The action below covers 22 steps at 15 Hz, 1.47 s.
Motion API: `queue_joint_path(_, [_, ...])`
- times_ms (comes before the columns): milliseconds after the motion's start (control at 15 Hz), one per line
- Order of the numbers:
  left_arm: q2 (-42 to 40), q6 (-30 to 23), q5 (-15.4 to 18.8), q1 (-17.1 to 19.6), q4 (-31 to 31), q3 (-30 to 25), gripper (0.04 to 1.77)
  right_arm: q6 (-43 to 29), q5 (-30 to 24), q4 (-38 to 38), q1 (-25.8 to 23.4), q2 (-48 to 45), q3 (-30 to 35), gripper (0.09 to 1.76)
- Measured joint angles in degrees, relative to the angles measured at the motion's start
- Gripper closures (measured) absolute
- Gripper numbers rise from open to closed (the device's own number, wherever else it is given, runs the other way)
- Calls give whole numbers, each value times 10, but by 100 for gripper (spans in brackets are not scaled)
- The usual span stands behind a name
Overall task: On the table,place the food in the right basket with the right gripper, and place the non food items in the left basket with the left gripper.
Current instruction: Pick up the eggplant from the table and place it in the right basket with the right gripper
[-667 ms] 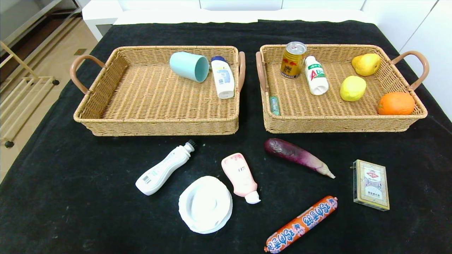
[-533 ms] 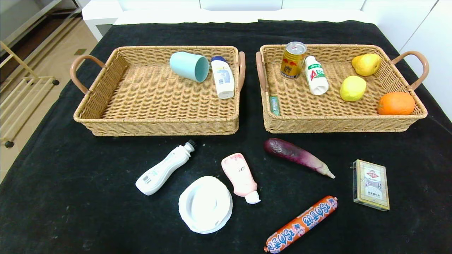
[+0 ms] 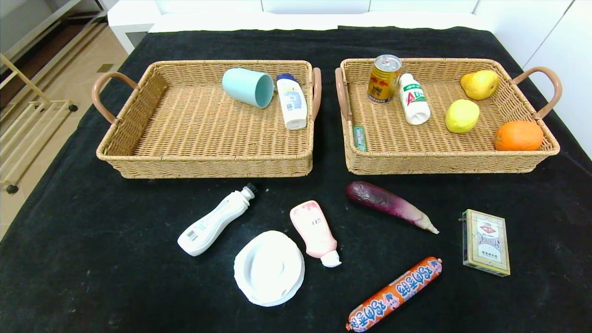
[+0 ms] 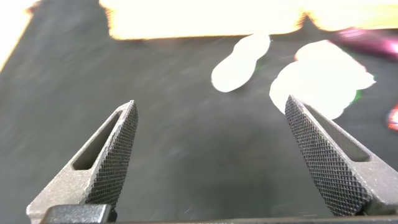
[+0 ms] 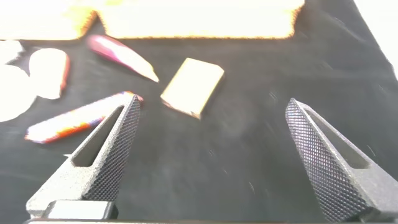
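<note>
On the black cloth in front of the baskets lie a white bottle, a white round lid, a pink tube, a purple eggplant, an orange sausage and a card box. The left basket holds a teal cup and a white bottle. The right basket holds a can, a drink bottle, two yellow fruits and an orange. My left gripper is open over bare cloth short of the white bottle. My right gripper is open, short of the card box. Neither gripper shows in the head view.
The table's back edge meets white furniture. A floor and a wooden rack lie off the left side. A small green packet lies against the right basket's left wall.
</note>
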State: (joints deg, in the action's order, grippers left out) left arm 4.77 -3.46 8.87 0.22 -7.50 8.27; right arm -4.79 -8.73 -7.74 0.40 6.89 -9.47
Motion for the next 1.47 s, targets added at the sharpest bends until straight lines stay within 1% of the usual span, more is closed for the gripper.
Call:
queue_joint_path(133, [56,0,59,-3,-1,50,9,8,-20,-41,6,65,-14,14])
queue_joint_path(200, [87,0,80,-8,0,73,9,10,-32,-58,9,96,-20,14])
queue_joint_path(333, [158,5,106,-24,1,112,9,14,-54,-79,14,168,-44,14])
queue_joint_path(400, [193,8,118,-44,1,129,9,16,-58,-82,19,199,-59,14])
queue_joint_path(467, [227,10,125,-77,-1,147,9,16,-60,-84,31,235,-78,14])
queue_joint_path(600, [286,12,131,-147,-2,178,9,14,-61,-89,78,299,-109,14])
queue_joint_path(667, [318,12,132,-177,-4,196,9,11,-57,-94,110,330,-125,14])
queue_joint_path(800, [376,13,133,-220,-9,230,9,2,-24,-114,167,388,-149,14])
queue_joint_path(867, [406,14,134,-237,-17,246,9,0,1,-140,197,418,-158,14])
queue_joint_path(1000, [459,16,134,-260,-39,268,9,-1,35,-189,235,472,-167,14])
queue_joint_path(1133, [504,16,134,-278,-57,289,9,-1,44,-201,250,507,-172,14])
queue_joint_path(1267, [540,16,133,-300,-64,308,9,0,45,-203,256,526,-175,14])
queue_joint_path(1467, [563,12,132,-307,-73,318,9,0,47,-203,258,538,-178,14])
